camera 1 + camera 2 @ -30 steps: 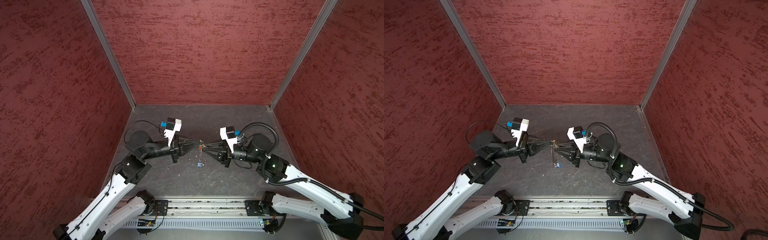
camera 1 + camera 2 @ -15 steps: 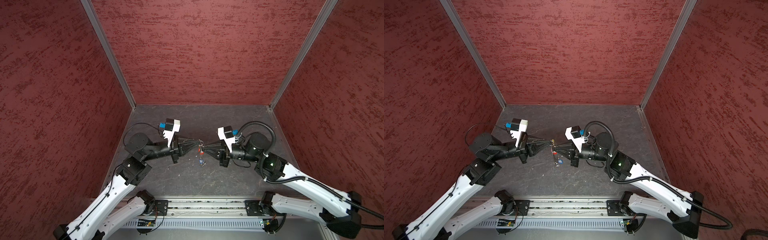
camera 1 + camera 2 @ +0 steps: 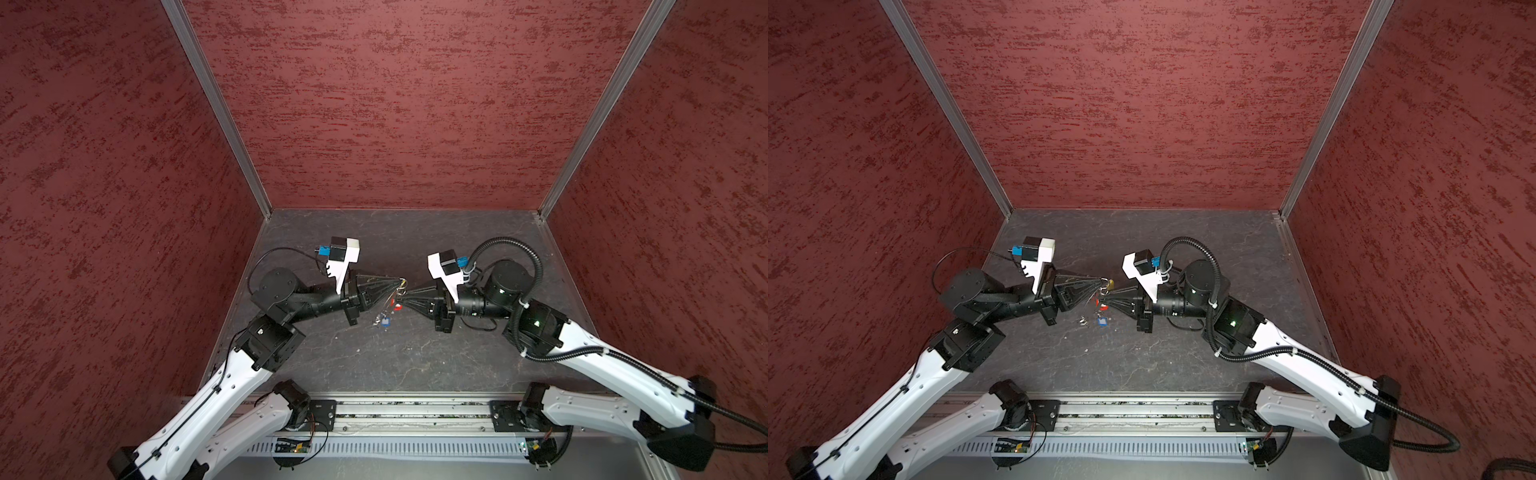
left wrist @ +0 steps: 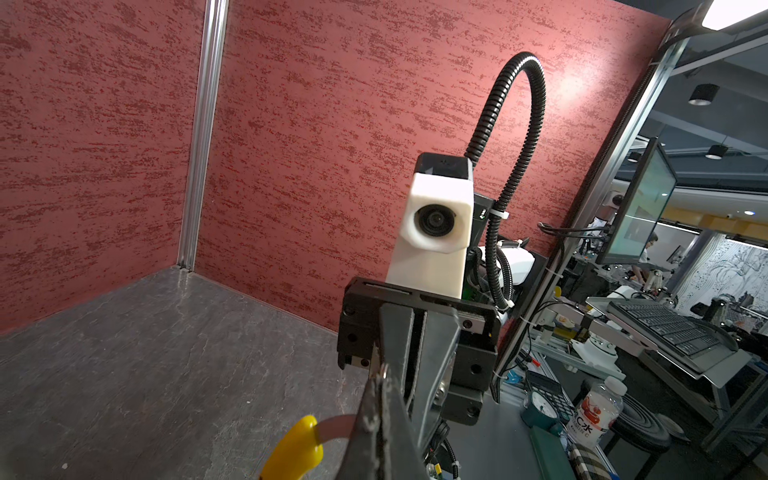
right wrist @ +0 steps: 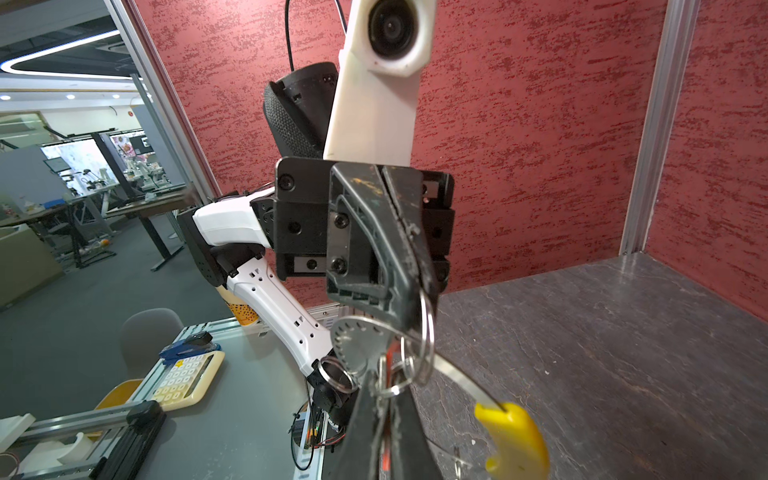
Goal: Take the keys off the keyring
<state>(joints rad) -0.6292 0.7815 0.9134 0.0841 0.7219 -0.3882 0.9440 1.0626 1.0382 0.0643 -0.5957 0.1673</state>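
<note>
On the left, the left gripper (image 3: 400,285), a pair of black parallel fingers, is closed tight on the keyring (image 3: 1109,284), a thin band loop with a curved yellow plastic section and small silver metal rings. The left wrist view shows the band running into its pinch beside the yellow piece. It holds the loop up off the dark grey stone-look table (image 3: 415,365), probably as an anchor so the keys hang free.

Under the meeting fingertips, the blue-tagged key (image 3: 385,321), a small dark key on an oblong blue plastic tag, hangs lowest and touches neither gripper. The red-tagged key (image 3: 398,307), with an oblong red-orange tag, sits just beneath the right gripper (image 3: 406,295).

That black gripper, tip to tip with the left one, is also clamped together. Red plastic shows between its fingers in the right wrist view, so it seems to grip the red-tagged key, presumably to work it off the ring.
</note>
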